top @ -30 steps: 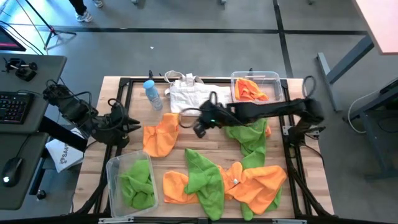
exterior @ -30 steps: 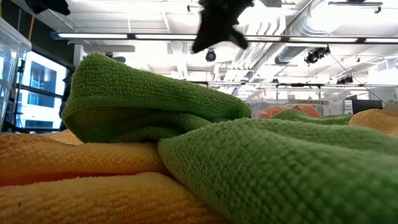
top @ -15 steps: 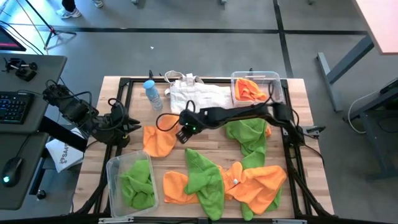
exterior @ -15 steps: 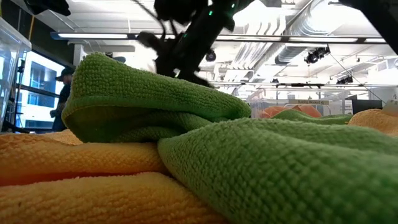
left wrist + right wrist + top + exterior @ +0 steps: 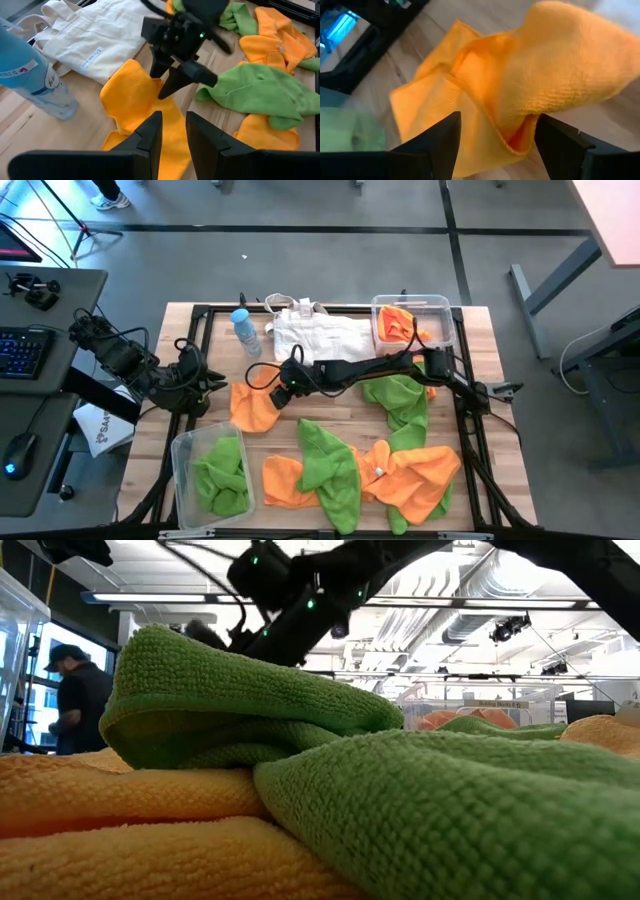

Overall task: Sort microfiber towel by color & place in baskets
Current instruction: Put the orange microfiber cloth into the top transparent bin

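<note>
An orange microfiber towel (image 5: 255, 406) lies crumpled on the table left of centre. My right gripper (image 5: 279, 396) reaches across from the right and is open over this towel's right edge, one finger on each side of a raised fold (image 5: 517, 127). More green (image 5: 395, 395) and orange (image 5: 420, 475) towels lie to the right and along the near edge. One clear basket (image 5: 436, 308) at the far right holds orange towels; another (image 5: 180, 452) at the near left holds green ones. My left gripper (image 5: 174, 135) hovers at the left, slightly open and holding nothing. My right gripper comes at the orange towel slanting down from the table's right, its open fingers (image 5: 161, 89) astride the raised fold at the towel's right edge (image 5: 150, 95). I cannot tell whether they touch the cloth, which lies slack on the table.
A white fabric bag (image 5: 315, 335) and a clear bottle with a blue cap (image 5: 245, 332) sit at the far side, just beyond the orange towel. A black frame (image 5: 200, 310) runs around the table. A person (image 5: 75, 690) stands in the room behind.
My right gripper has travelled toward the table's left edge and down, from above the white bag's near edge to the orange towel, and its fingers have spread open. The towels have stayed where they lay.
</note>
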`<state>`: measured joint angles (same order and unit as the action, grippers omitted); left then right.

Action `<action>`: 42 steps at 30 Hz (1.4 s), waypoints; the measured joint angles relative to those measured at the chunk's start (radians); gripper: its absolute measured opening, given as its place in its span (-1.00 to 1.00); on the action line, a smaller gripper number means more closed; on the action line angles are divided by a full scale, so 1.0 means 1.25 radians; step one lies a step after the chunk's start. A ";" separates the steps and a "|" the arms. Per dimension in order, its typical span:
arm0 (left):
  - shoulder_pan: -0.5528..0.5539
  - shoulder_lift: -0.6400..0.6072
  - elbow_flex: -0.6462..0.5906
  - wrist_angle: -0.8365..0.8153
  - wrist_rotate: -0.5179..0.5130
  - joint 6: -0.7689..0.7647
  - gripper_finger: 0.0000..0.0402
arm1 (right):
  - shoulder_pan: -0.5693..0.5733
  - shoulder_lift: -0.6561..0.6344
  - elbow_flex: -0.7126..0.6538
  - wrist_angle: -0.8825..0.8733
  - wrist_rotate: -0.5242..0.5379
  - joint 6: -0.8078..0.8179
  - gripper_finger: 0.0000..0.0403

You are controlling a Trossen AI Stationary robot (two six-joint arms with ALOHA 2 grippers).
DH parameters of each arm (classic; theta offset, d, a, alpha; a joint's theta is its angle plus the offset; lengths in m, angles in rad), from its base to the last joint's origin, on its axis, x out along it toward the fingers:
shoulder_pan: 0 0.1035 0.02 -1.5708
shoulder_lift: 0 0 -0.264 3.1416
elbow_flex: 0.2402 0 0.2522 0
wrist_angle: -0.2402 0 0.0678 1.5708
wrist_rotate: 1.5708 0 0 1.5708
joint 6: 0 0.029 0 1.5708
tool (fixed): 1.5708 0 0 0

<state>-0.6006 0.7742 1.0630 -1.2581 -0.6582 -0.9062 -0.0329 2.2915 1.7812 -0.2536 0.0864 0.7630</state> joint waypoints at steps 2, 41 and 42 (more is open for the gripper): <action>0.000 0.002 0.000 0.000 0.000 0.000 -0.63 | -0.007 0.016 0.000 -0.002 -0.027 0.021 0.18; 0.141 0.208 0.001 0.294 0.115 0.280 -0.63 | 0.099 -0.538 -0.001 -0.667 0.479 -0.118 -0.99; 0.153 0.217 0.001 0.311 0.128 0.297 -0.63 | 0.101 -0.559 -0.001 -0.691 0.500 -0.101 -0.99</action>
<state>-0.4099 1.0455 1.0637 -0.8699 -0.4988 -0.5355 0.0935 1.5924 1.7794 -1.1168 0.7108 0.6367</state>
